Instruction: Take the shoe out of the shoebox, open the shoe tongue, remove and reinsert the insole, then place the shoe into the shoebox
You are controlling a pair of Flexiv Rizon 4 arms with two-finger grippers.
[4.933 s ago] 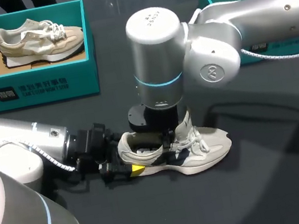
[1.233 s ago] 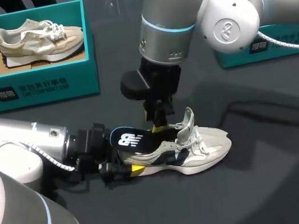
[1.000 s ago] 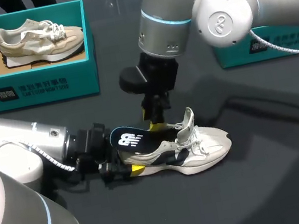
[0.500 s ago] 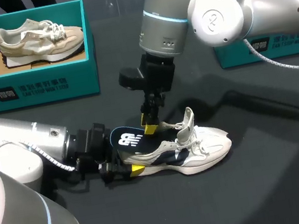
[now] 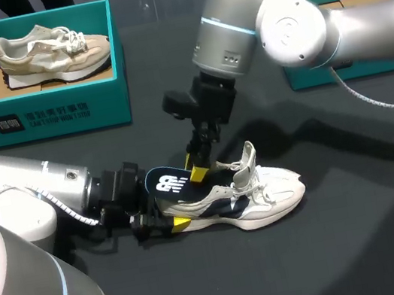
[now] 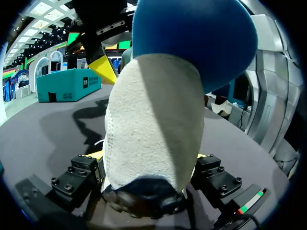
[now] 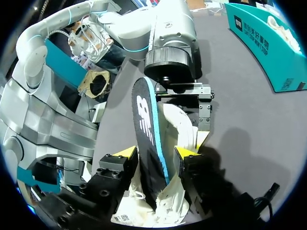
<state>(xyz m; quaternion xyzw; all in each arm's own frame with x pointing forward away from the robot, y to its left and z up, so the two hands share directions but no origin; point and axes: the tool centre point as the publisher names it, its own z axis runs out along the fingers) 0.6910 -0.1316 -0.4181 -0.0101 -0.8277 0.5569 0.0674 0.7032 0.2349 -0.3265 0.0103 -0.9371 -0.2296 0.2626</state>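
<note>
Near the desk's middle, the head view shows the shoe [image 5: 255, 197] lying on its sole on the desk [image 5: 351, 242]. Its heel is clamped from both sides by the left tool [image 5: 165, 220]. The dark insole [image 5: 169, 183] juts up out of the collar, with the right tool [image 5: 198, 170] at its forward part.

From the left wrist, the padded heel [image 6: 153, 129] fills the space between that tool's fingers [image 6: 79, 175]. The knit looks soft, so the stiffer heel back is likely the sound place to hold.

From the right wrist, the insole [image 7: 146, 129] stands edge-on between yellow tips [image 7: 125, 152] held apart. A gap shows at one tip, so it is not pinched. It looks thin, light and floppy, and is best pinched across its thickness, firmly, lest it bend or slip.
</note>
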